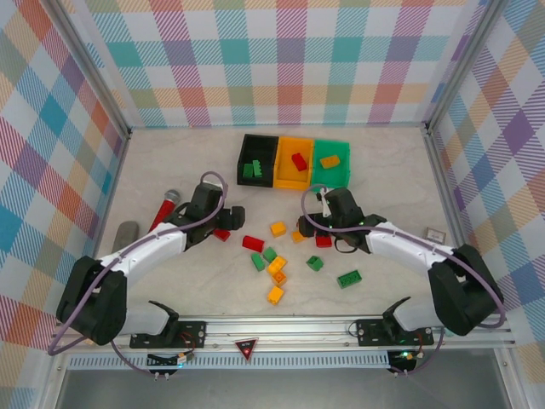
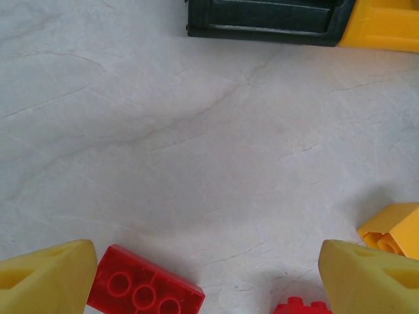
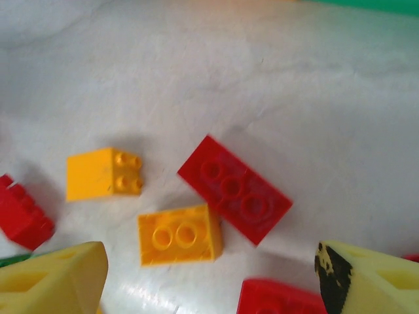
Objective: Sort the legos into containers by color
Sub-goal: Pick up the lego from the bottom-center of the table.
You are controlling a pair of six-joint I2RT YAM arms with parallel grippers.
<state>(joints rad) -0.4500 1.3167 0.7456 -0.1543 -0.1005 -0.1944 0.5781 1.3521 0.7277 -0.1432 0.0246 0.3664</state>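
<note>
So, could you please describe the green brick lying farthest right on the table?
Start at the row of bins at the back, then come down to the loose bricks in front. The green brick is the rightmost, longer than the small green one beside it.

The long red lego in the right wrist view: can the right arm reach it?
Probably yes: the long red lego lies just ahead of the open fingers, though an orange lego crowds it.
</note>
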